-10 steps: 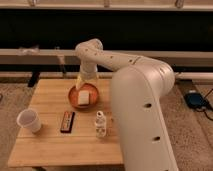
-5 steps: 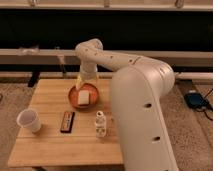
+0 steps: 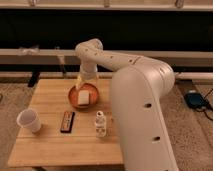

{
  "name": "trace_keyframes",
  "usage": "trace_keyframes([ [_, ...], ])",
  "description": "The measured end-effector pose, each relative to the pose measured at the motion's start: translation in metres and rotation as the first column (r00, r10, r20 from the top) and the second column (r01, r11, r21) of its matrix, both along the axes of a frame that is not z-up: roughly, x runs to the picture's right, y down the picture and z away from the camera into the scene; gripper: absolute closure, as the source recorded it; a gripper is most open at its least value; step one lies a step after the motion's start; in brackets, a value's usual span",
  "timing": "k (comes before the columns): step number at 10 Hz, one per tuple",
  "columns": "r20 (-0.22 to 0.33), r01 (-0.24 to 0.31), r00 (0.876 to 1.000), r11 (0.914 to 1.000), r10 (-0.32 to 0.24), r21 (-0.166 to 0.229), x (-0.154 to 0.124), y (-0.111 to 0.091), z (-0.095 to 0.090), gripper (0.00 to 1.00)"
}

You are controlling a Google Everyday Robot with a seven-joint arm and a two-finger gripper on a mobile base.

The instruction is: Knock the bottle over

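Observation:
The bottle [image 3: 101, 124] is small, clear, with a pale cap and whitish label. It stands upright on the wooden table [image 3: 50, 145], near the right side, in front of the red bowl. My gripper [image 3: 86, 83] hangs over the far rim of the red bowl [image 3: 83, 96], well behind the bottle and apart from it. The white arm [image 3: 142, 100] arches from the lower right over the table's right edge.
The red bowl holds a pale block. A white cup [image 3: 29, 120] stands at the table's left. A dark flat object [image 3: 67, 121] lies between cup and bottle. A rail and dark wall run behind the table. A blue object [image 3: 195, 99] lies on the floor at right.

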State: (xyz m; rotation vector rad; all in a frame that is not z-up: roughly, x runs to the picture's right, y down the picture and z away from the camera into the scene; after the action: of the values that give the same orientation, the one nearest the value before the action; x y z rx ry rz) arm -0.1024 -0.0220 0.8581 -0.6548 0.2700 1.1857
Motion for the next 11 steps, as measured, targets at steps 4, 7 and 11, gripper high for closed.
trace_keyframes([
  [4,0.000,0.000,1.000,1.0000,0.000,0.000,0.000,0.000,0.000,0.20],
  [7,0.008,0.012,1.000,0.9994,-0.012,0.032,0.001,0.001,-0.006,0.20],
  [11,0.058,0.054,0.996,0.9905,-0.062,0.126,0.002,0.038,-0.060,0.20],
])
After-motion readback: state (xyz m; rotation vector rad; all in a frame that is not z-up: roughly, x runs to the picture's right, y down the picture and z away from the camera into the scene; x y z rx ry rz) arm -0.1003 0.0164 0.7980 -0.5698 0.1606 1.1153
